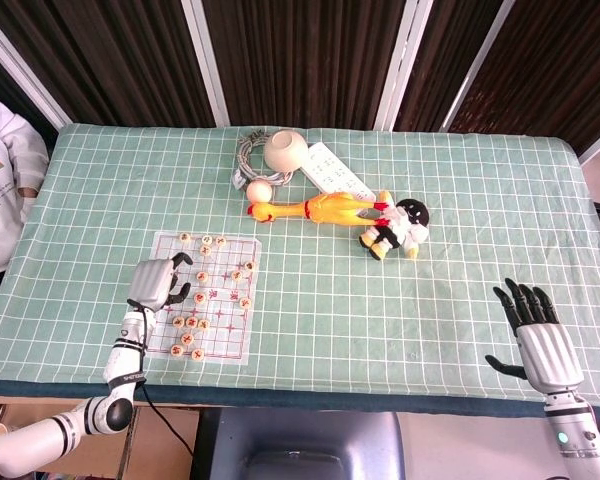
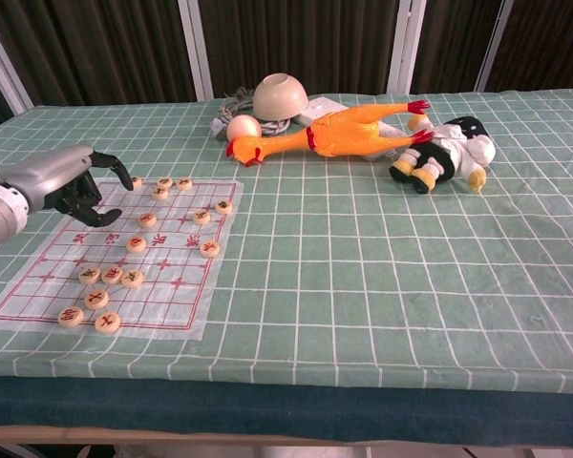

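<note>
A translucent chess sheet [image 1: 225, 345] with red grid lines lies on the green checked cloth at front left, with several round wooden pieces [image 1: 190, 322] scattered on it. My left hand [image 1: 158, 282] hovers over the sheet's left edge with its fingers half curled and nothing in them. In the chest view the left hand [image 2: 72, 186] hangs above the sheet [image 2: 172, 305], its fingertips near the far-left pieces [image 2: 134, 181], with a gap between thumb and fingers. My right hand [image 1: 540, 335] rests at the front right table edge, fingers spread, holding nothing.
Along the back middle lie a yellow rubber chicken [image 1: 320, 209], a small black-and-white doll [image 1: 395, 228], an upturned bowl [image 1: 285, 150], a pale ball [image 1: 258, 191], a coiled cable [image 1: 246, 155] and a white power strip. A person in white [image 1: 0, 190] stands at the far left.
</note>
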You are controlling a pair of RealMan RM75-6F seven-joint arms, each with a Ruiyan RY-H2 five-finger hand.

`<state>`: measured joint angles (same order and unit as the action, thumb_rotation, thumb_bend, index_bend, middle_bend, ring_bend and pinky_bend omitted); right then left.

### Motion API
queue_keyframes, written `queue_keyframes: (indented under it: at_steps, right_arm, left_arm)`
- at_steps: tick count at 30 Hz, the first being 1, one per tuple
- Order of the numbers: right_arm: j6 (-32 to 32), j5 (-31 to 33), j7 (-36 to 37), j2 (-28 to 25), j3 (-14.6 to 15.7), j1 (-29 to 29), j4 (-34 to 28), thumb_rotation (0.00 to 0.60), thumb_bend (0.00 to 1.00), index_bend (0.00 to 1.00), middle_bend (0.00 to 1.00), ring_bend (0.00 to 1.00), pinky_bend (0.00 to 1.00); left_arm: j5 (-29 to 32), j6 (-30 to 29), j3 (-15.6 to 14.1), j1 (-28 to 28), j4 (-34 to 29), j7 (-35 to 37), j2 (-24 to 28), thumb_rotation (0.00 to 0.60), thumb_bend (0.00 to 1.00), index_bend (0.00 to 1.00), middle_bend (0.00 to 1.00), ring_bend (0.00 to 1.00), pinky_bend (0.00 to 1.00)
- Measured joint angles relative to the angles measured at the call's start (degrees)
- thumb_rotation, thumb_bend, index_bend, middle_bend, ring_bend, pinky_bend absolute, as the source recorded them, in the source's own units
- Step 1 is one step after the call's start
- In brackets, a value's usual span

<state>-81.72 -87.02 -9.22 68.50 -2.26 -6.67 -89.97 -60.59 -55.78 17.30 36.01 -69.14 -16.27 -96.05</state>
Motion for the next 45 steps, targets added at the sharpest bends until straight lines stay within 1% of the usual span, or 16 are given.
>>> queue_keyframes:
  at_steps: [5,12,18,25,31,45]
  right_arm:
    - [-0.44,0.18,0.62,-0.16,-0.24,0.11,0.01,0.600,0.11,0.00,0.00,0.00,0.00]
    - [-0.74,0.15,1.42,-0.31,-0.33,0.23,0.16,0.600,0.11,0.00,0.00,0.00,0.00]
    - [-1.11,0.07,1.81,-0.46,-0.33,0.39,0.10,0.600,0.11,0.00,0.00,0.00,0.00]
    - [-1.31,-0.01,1.94,-0.37,-0.34,0.46,0.21,0.600,0.11,0.00,0.00,0.00,0.00]
    - [-1.59,-0.05,2.01,-0.53,-0.33,0.62,0.05,0.600,0.11,0.00,0.00,0.00,0.00]
    - [-2.05,-0.19,2.35,-1.04,-0.25,0.99,-0.07,0.600,0.11,0.00,0.00,0.00,0.00]
  left_arm:
    - [1.36,2.26,-0.38,1.81,4.38,0.35,-2.37,0.600,0.35,0.37,1.00,1.00,1.00]
    - [1.59,2.53,-0.75,2.71,5.71,1.09,-3.53,0.600,0.34,0.37,1.00,1.00,1.00]
    - [3.42,4.17,-0.74,3.73,8.66,0.61,-4.69,0.600,0.34,0.39,1.00,1.00,1.00]
    - [4.22,4.53,-0.71,4.30,8.77,0.55,-4.69,0.600,0.33,0.42,1.00,1.00,1.00]
    - [4.58,5.05,-1.05,4.84,9.60,0.42,-5.46,0.600,0.33,0.43,1.00,1.00,1.00]
    - [3.68,5.68,-1.33,6.10,13.96,1.98,-7.64,0.600,0.33,0.51,1.00,1.00,1.00]
